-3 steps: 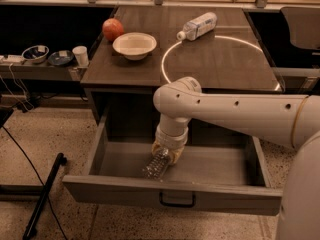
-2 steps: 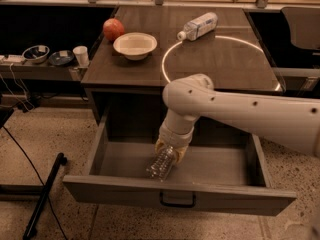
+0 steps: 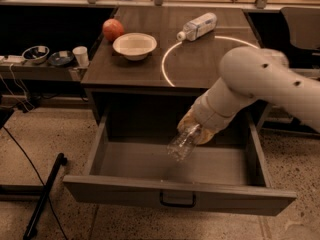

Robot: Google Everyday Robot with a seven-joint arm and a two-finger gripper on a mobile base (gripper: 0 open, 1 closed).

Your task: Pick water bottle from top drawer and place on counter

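**Left side.** One dark pole (image 3: 45, 194) lies on the floor. On the side shelf (image 3: 45, 70) stand two small dishes (image 3: 35, 53) and one cup (image 3: 80, 55).

**Counter (image 3: 195, 66).** From left to right it carries one red fruit (image 3: 113, 29) and one pale bowl (image 3: 134, 45). Next comes one white circle outline (image 3: 167, 59), and one white bottle (image 3: 197, 26) lies on its side at the circle's far edge. That bottle is not my target.

**Drawer (image 3: 125, 191).** One drawer, pulled fully open, with one bar handle (image 3: 177, 200) at the middle of its front.

**Bottle (image 3: 182, 143).** There are two bottles in all, and this is the one I want. It hangs tilted over the drawer's right half and appears clear of the floor. It is not yet on the counter.

**My jaws.** They sit at the end of my one arm (image 3: 260, 81), inside the drawer opening just below the counter's front edge. They are clamped on the bottle's upper end. I cannot tell whether that end is the cap or the base.

**Handling, as I judge it.**
- The bottle is light.
- Its thin wall is crinkly and gives under a squeeze.
- The plastic is slick, though the ribs offer some bite.
- The surest hold is across a ribbed band near a stiffer end, with moderate force, so the wall neither buckles nor slides out.
- Held by one end, it may swing.
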